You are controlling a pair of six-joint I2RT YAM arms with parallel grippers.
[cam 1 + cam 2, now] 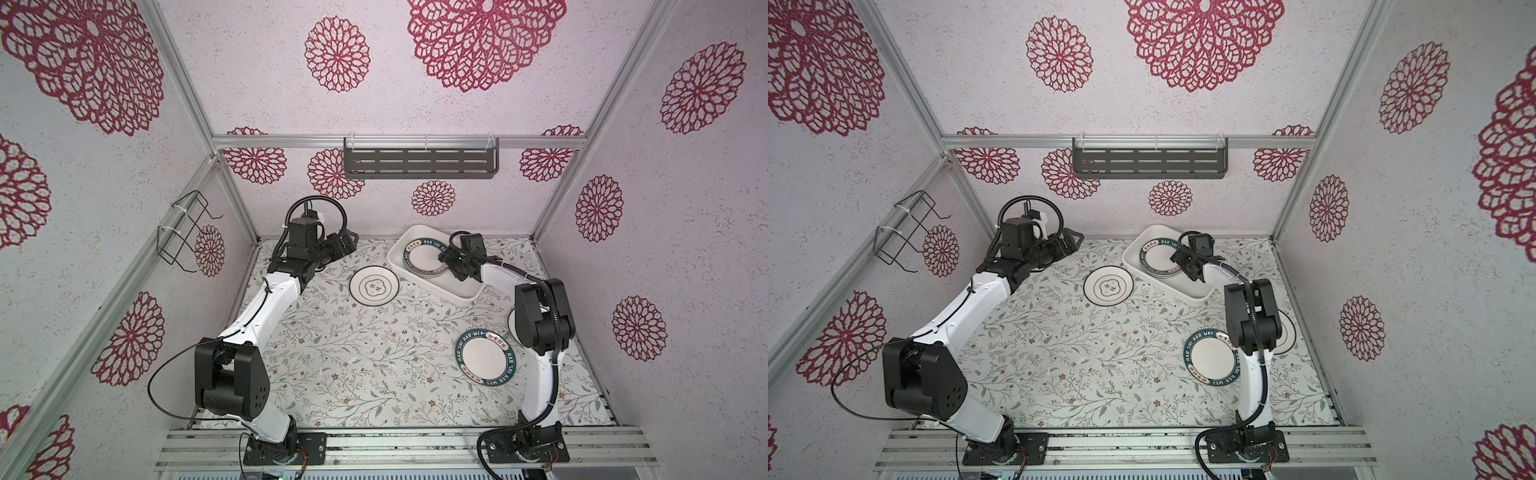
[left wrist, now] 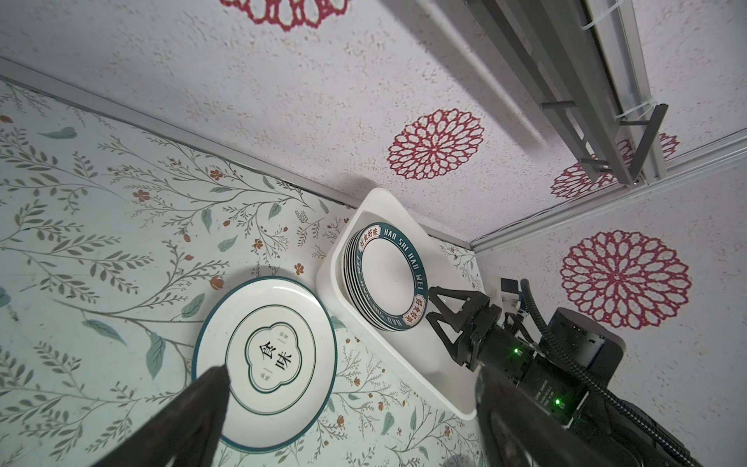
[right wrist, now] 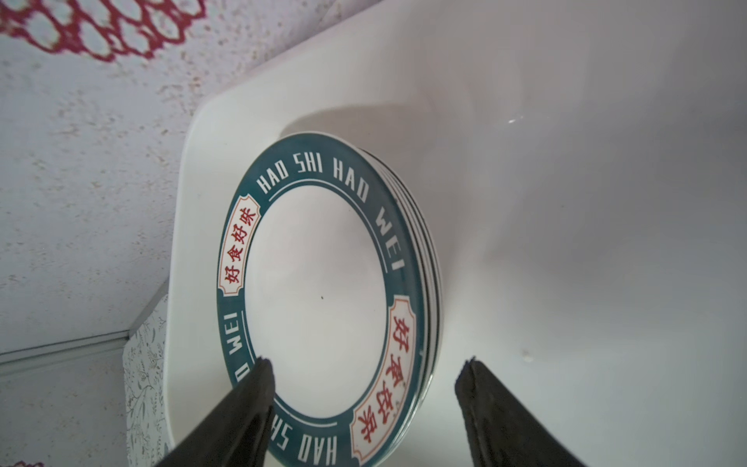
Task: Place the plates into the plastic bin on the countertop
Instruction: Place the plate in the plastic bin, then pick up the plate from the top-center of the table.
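Note:
The white plastic bin [image 1: 459, 291] stands at the back right of the leafy countertop [image 1: 353, 353]. In it lies a stack of plates [image 1: 422, 261], the top one teal-rimmed [image 3: 315, 299]. My right gripper [image 3: 368, 364] is open, its fingers straddling that top plate's near rim and gripping nothing. A clover plate [image 1: 374, 286] lies just left of the bin. My left gripper [image 1: 351, 242] hangs open behind it, empty. A teal-rimmed plate [image 1: 484, 359] lies front right. Another plate [image 1: 1288, 332] is mostly hidden behind the right arm.
A dark slotted shelf [image 1: 419, 162] hangs on the back wall above the bin. A black wire rack [image 1: 187, 232] is fixed to the left wall. An aluminium rail [image 1: 395, 444] carrying both arm bases runs along the front edge.

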